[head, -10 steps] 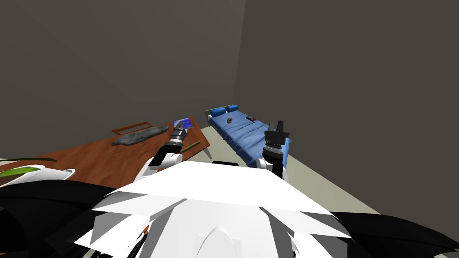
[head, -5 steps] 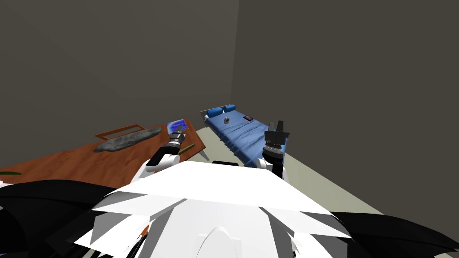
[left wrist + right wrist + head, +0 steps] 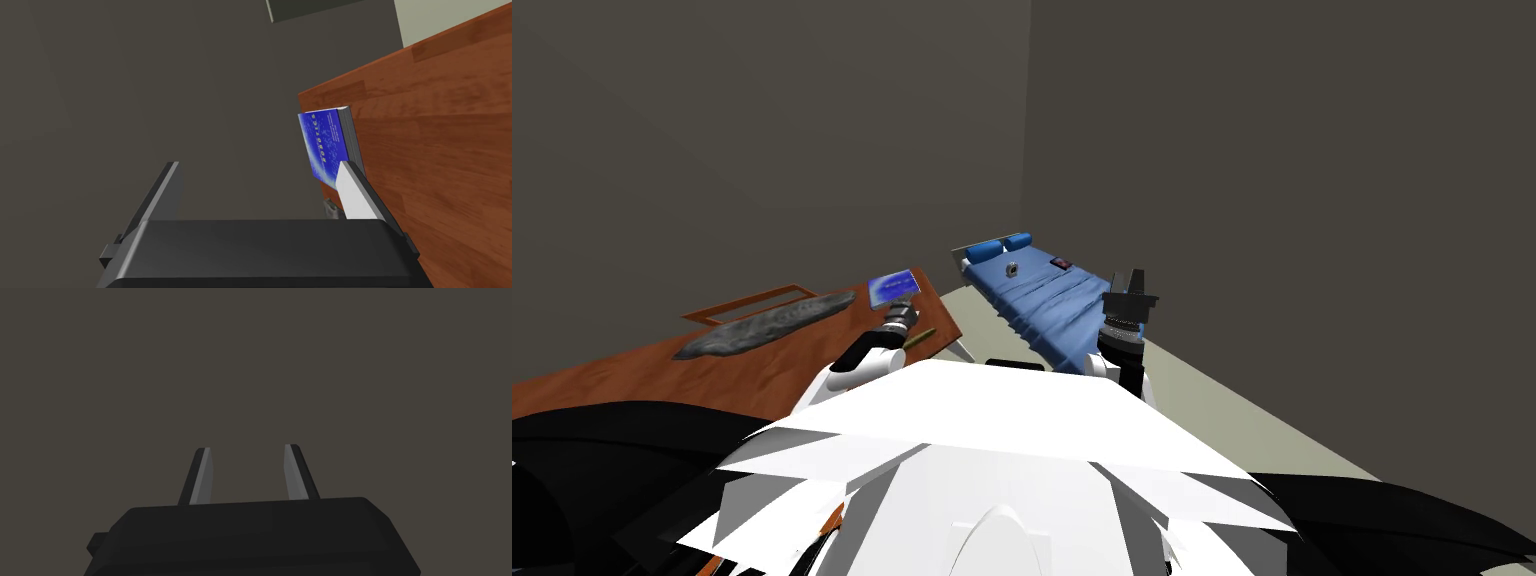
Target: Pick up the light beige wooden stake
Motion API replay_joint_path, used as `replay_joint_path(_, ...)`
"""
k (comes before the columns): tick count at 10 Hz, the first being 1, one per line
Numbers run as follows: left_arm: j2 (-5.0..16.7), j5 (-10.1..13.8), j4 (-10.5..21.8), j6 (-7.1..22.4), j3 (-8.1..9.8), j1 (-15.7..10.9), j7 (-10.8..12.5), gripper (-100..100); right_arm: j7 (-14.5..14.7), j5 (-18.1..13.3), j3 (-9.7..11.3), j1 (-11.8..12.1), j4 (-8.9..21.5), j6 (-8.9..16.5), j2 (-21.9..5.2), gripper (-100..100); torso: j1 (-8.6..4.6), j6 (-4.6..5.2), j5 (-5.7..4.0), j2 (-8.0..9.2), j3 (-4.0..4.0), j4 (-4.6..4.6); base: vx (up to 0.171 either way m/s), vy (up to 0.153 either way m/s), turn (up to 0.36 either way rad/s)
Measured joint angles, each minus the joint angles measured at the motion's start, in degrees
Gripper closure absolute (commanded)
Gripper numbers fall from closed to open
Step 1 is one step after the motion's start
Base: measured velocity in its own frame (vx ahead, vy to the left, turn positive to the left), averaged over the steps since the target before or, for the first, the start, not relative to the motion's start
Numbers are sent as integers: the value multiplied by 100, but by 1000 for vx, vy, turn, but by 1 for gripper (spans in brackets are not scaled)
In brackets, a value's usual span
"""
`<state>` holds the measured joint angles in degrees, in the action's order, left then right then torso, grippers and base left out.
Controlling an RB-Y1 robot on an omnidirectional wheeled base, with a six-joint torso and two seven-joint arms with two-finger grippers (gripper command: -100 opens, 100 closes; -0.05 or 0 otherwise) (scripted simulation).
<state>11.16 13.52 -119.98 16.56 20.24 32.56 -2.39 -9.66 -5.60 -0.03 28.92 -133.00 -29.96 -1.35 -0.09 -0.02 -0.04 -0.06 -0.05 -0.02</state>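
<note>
Dark grey walls close round a reddish-brown table (image 3: 632,365) at the left of the head view. It bears a long grey slab (image 3: 762,323) in front of an orange-brown frame (image 3: 752,300), then a blue book (image 3: 894,287) at its far corner. Just below the book in the frame, the left gripper (image 3: 258,167) hovers over the table with its fingers spread wide and nothing between them; its wrist view looks past the book toward the wall. The stake (image 3: 918,340), a thin olive-tan stick, lies on the table just beside the left forearm, near the table's right edge and short of the fingers. Further right a blue bed (image 3: 1042,300) runs toward the room's corner, and the right gripper (image 3: 1128,274) is raised in front of it, fingers parted and empty. I judge this to be the approach step: the next move calls for bringing the left hand back and down so the fingers straddle the stake across its width before closing
</note>
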Motion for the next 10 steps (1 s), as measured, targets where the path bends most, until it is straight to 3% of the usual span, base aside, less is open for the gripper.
replay_joint_path(6, -58, 191, 284, 745, 354, 64, 52, -100, 0, 0, 0, 0, 0, 0, 0, 0, 3, -1, 0, 5, 3, 1, 41, -20, -70)
replay_joint_path(8, -29, 322, 360, 1122, 561, 89, 100, -100, 0, 0, 0, 0, 0, 0, 0, 0, 1, -1, 0, -1, 0, 0, 59, -13, -111)
replay_joint_path(10, -117, 374, 645, 1335, 702, 77, 89, -100, 0, 0, 0, 0, 0, 0, 0, 0, 6, 0, 1, -4, -2, -1, 38, -3, -22)
